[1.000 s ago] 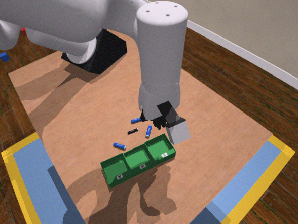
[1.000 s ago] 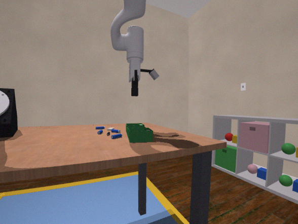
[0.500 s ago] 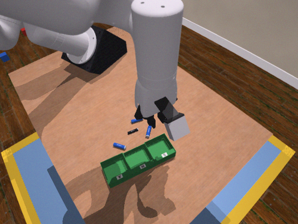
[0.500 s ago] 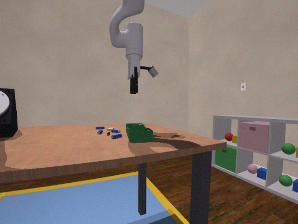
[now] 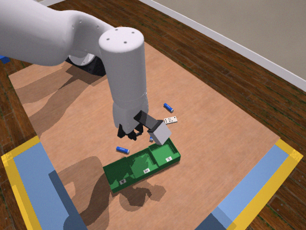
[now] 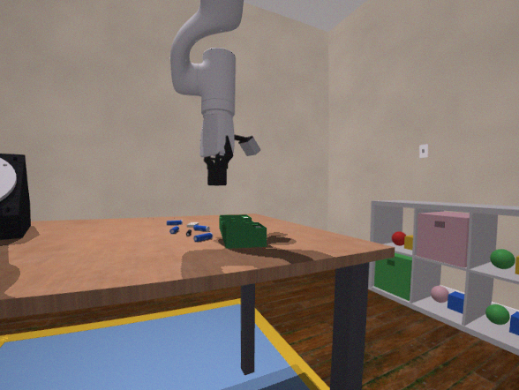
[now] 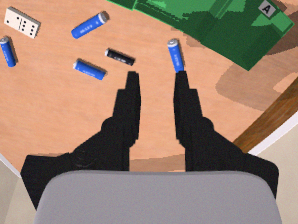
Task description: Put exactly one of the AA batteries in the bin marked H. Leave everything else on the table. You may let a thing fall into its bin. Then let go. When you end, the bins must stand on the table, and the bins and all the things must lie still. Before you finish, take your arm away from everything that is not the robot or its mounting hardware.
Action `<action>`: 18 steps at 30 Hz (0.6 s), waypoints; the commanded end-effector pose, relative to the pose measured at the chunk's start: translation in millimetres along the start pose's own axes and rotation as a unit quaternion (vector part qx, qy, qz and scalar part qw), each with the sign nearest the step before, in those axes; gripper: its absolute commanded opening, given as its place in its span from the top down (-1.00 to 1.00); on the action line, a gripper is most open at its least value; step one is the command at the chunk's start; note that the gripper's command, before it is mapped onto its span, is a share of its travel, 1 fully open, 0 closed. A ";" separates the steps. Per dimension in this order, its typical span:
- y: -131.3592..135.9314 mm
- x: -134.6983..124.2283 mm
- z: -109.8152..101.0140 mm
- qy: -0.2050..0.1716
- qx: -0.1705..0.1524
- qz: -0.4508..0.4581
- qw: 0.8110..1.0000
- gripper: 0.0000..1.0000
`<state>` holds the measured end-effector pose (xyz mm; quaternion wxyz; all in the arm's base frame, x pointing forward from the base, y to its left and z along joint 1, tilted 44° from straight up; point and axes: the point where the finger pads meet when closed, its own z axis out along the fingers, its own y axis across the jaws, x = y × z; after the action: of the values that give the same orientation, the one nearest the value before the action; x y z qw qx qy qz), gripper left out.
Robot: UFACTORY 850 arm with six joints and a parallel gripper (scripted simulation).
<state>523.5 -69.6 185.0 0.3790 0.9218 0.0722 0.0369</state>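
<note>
My gripper (image 5: 131, 135) (image 6: 217, 178) (image 7: 157, 85) is open and empty, and hangs high above the table beside the green row of bins (image 5: 158, 166) (image 6: 243, 236). The bins bear the labels S (image 5: 168, 158), H (image 5: 146, 170) and A (image 5: 122, 181) (image 7: 268, 8). Several blue AA batteries lie on the table near the bins: one battery (image 5: 122, 150) (image 7: 174, 54) close to the bins' wall, another battery (image 5: 168, 107) (image 7: 7, 50) farther off, and two more batteries (image 7: 89, 24) (image 7: 88, 68) show in the wrist view. I see no battery inside the bins.
A white domino (image 5: 170, 119) (image 7: 21, 22) (image 6: 192, 224) and a small black stick (image 7: 121, 56) lie among the batteries. The robot's black base (image 5: 88, 66) stands at the table's far side. The table edge (image 6: 309, 265) is near the bins. A shelf (image 6: 441, 207) stands on the floor.
</note>
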 end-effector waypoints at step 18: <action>31.6 -53.9 51.2 0.007 0.004 -0.145 0.989 0.44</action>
<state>478.7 -136.4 170.3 0.3767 0.9028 0.2069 -0.0128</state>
